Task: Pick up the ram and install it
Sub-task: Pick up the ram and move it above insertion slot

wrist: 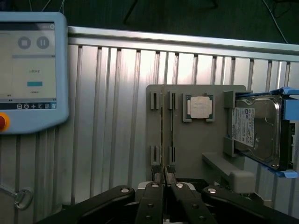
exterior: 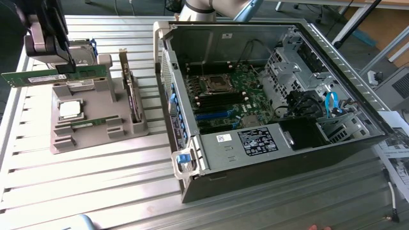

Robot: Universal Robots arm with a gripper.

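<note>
My black gripper (exterior: 64, 68) hangs at the exterior view's upper left, above the grey holder tray (exterior: 96, 136). It is shut on the ram (exterior: 38, 77), a long green stick held level and lifted clear of the tray. In the wrist view the gripper (wrist: 163, 181) has its fingers pressed together on the ram (wrist: 162, 140), seen edge-on as a thin line over the tray (wrist: 187, 149). A second green stick (exterior: 89, 122) lies in a slot of the tray. The open computer case (exterior: 211, 158) lies at the exterior view's right, with the motherboard (exterior: 240, 79) and its dark memory slots (exterior: 221, 101) exposed.
The tray also carries a square silver processor (exterior: 69, 109) (wrist: 200, 106), an upright dark expansion card (exterior: 131, 96) and a hard drive (wrist: 257, 130). A teach pendant (wrist: 28, 70) lies on the ribbed metal table (exterior: 96, 191). Blue cables (exterior: 331, 105) and drive cages sit inside the case.
</note>
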